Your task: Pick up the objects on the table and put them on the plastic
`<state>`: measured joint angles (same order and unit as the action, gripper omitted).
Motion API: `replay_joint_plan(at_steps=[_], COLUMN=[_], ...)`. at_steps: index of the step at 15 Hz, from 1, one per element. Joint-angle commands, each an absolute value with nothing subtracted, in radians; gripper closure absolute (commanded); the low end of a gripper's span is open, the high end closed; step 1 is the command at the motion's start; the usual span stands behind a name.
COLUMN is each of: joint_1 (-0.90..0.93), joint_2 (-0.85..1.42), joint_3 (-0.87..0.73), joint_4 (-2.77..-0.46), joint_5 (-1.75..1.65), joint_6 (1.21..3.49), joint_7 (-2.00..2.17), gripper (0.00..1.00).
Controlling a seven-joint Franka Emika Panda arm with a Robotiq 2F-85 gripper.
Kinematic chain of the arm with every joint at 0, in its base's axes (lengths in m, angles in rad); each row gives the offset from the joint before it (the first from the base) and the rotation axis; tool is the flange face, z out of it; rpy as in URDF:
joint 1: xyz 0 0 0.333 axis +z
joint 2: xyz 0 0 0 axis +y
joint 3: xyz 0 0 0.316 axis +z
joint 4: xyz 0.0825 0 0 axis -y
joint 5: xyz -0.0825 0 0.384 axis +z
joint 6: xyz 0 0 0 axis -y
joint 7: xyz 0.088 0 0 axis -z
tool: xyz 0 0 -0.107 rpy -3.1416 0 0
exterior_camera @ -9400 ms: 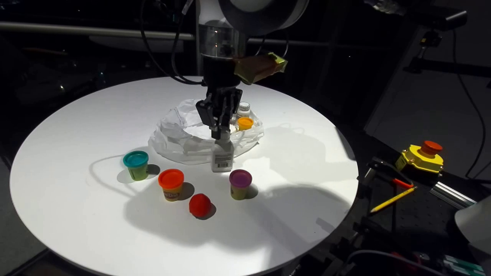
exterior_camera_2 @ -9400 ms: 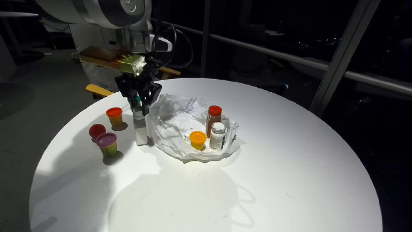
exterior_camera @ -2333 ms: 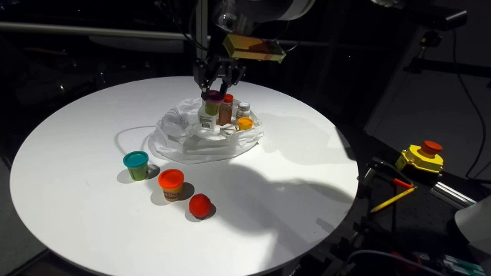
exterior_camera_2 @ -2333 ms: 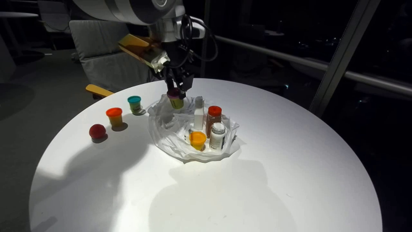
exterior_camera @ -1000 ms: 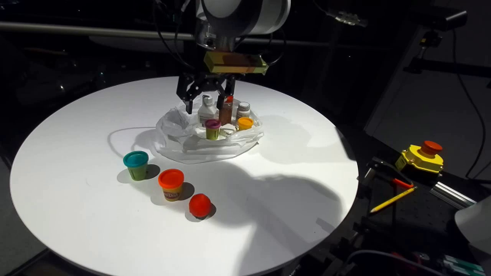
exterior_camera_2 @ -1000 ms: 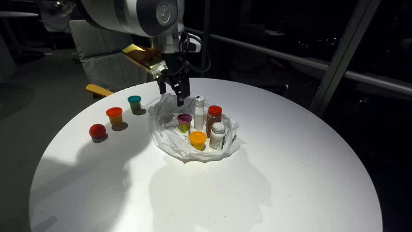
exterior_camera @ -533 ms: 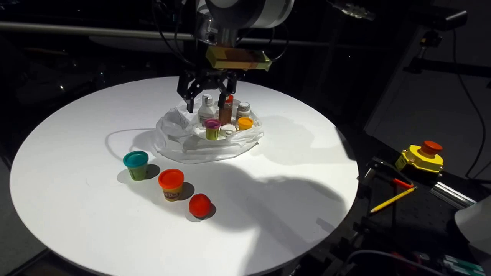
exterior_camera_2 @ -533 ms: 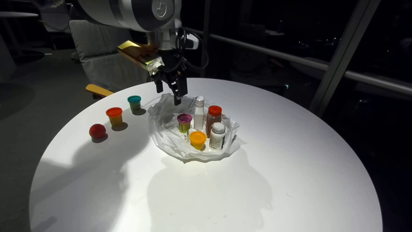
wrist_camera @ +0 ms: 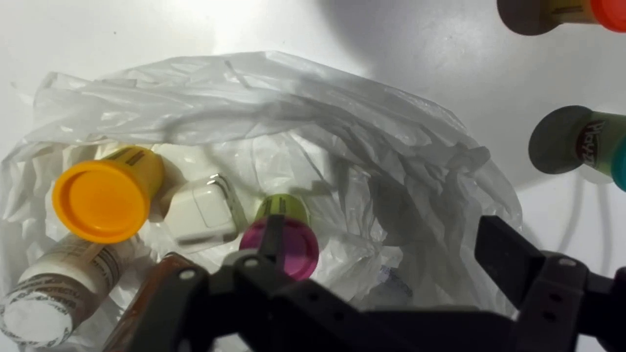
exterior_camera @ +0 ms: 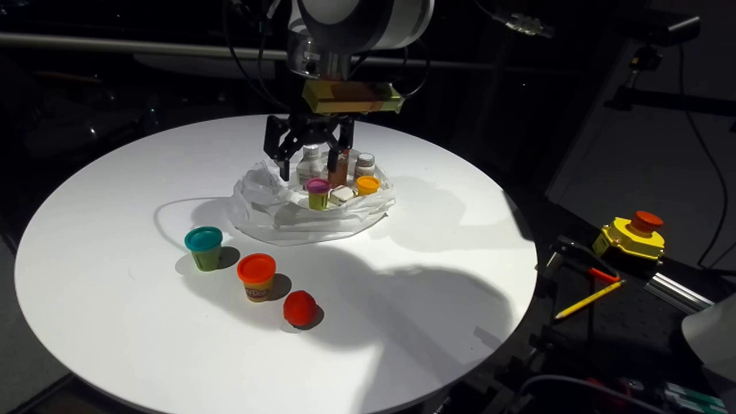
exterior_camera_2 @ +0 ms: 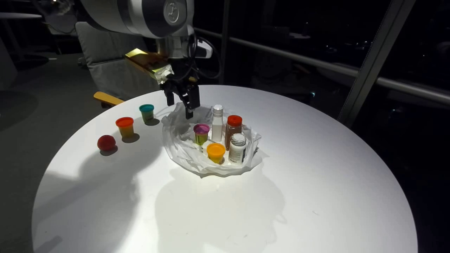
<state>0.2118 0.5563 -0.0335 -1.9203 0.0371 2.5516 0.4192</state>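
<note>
My gripper point(exterior_camera: 309, 168) stands open above the plastic point(exterior_camera: 310, 230), nothing between its fingers. In the wrist view one finger overlaps the purple-lidded cup point(wrist_camera: 298, 249); whether they touch I cannot tell. That cup stands upright on the plastic with a yellow-orange cup point(exterior_camera_2: 216, 151), a white square bottle point(exterior_camera_2: 217, 128), a red-capped brown jar point(exterior_camera_2: 233, 131), a white pill bottle point(exterior_camera_2: 238, 151) and a small white block point(wrist_camera: 200, 210). On the bare table are a teal-lidded cup point(exterior_camera: 204, 250), an orange-lidded cup point(exterior_camera: 257, 279) and a red ball point(exterior_camera: 299, 309), in both exterior views.
The round white table point(exterior_camera: 144, 322) carries everything. The crumpled plastic has raised, folded edges. A yellow box with a red button point(exterior_camera: 635, 236) and a pencil point(exterior_camera: 589, 299) lie on a dark surface off the table. A chair point(exterior_camera_2: 116, 59) stands behind.
The white square bottle and then the purple-lidded cup went from the table onto the plastic, and the gripper let go of both. In the last second the open gripper has shifted only slightly.
</note>
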Motion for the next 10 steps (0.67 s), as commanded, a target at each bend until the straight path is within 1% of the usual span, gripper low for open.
replay_joint_plan(at_steps=[1,6,10], joint_1=[0.29,0.358,0.344], joint_2=[0.586,0.654,0.722], joint_3=[-0.05,-0.028,0.029], joint_4=[-1.844,-1.741,-1.667], joint_5=[-0.014,-0.053,-0.026], joint_6=[2.471,2.379,2.39], joint_7=[0.517,0.548,0.447], gripper=[0.0,0.0,0.0])
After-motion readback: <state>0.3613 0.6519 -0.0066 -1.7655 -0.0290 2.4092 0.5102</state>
